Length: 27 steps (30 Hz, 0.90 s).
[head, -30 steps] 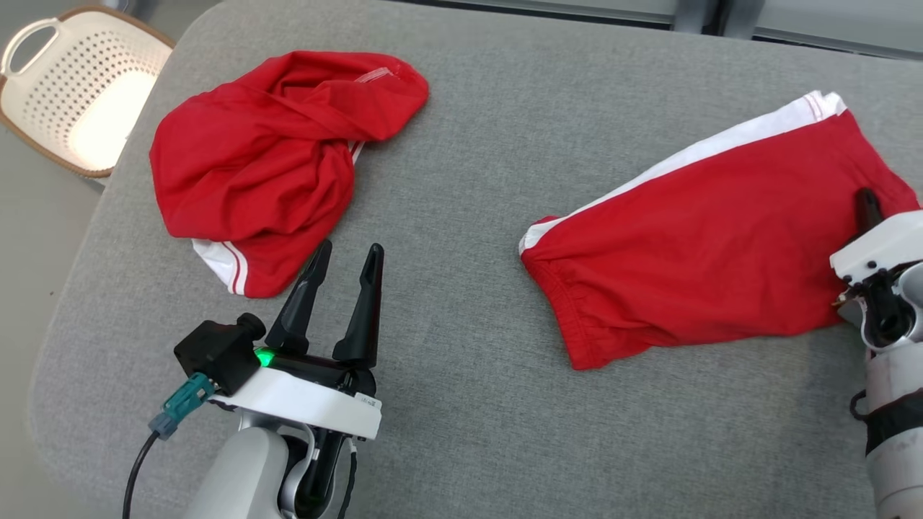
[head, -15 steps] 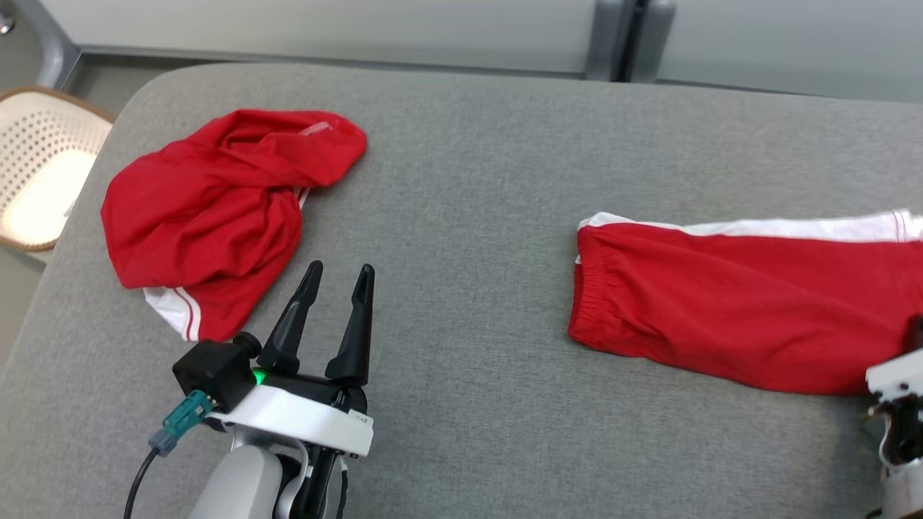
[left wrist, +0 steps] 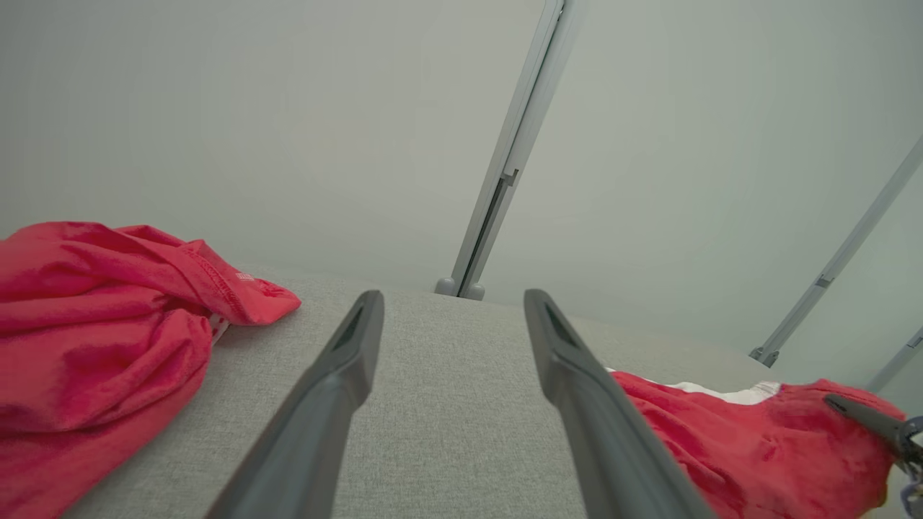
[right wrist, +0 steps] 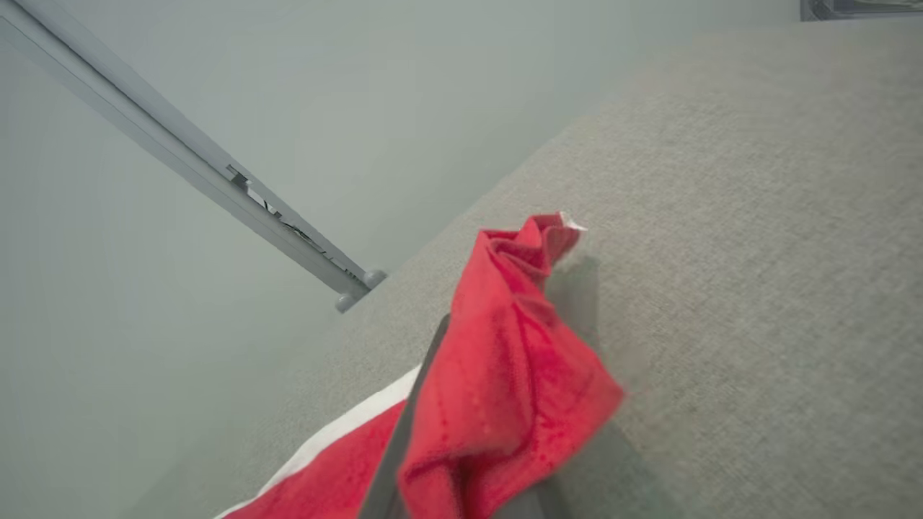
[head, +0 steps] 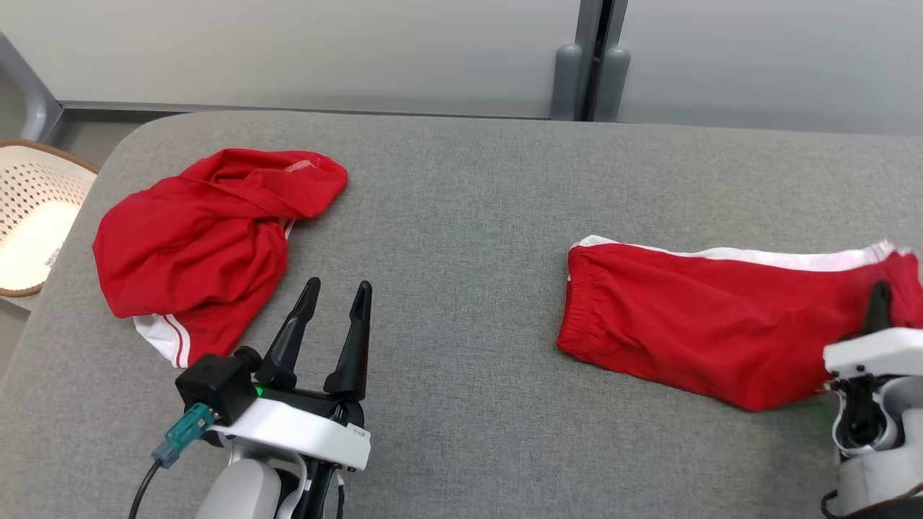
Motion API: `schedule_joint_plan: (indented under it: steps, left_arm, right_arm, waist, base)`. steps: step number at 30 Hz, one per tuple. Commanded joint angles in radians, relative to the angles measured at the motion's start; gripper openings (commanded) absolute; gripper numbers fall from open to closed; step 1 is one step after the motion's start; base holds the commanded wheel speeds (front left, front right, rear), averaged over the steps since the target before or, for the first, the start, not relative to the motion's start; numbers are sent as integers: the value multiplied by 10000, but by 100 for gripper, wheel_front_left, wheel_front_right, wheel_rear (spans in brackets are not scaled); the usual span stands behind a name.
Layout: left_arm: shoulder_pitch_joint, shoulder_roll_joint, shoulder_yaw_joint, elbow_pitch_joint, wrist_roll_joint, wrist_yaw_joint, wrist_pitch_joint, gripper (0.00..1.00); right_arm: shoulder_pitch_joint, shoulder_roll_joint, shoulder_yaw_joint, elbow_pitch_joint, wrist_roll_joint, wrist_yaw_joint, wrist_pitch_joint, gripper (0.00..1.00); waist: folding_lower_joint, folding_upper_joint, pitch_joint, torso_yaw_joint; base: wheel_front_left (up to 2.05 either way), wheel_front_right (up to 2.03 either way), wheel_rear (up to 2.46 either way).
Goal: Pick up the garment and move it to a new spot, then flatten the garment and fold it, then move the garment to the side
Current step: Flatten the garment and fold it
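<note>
Right pincer [head: 878, 306] is closed on a bunched corner of the red garment [head: 685, 317] - the right wrist view shows the cloth [right wrist: 505, 375] pinched between its fingers. The rest of the garment, with a white stripe along its far side, lies flat on the grey counter [head: 461, 216] toward the right edge. Left pincer [head: 337, 288] is near the front edge with its fingers parted and nothing between them. A crumpled red heap [head: 195, 238] lies by the far left corner - a perforated basket [head: 29, 216] stands beyond the left edge.
</note>
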Motion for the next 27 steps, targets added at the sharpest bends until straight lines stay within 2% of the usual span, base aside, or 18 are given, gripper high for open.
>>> schedule_joint_plan:
  steps: [1,16,27]
  left_arm:
    - [113,42,53,35,39,-13,-4,100]
    - [320,42,131,101,-90,-13,-4,100]
    - [401,42,112,212,-182,-13,-4,100]
  right_arm:
    - [96,-3,183,-149,146,0,-78,0]
    - [1239,124,4512,-2706,2233,0,68,0]
    - [1477,123,6074,-2704,2796,0,25,0]
  waist:
    - [0,-1,-69,23]
    - [0,-1,-407,513]
    - [0,-1,-391,1112]
  base:
    - [0,0,0]
    - [0,0,0]
    - [0,0,0]
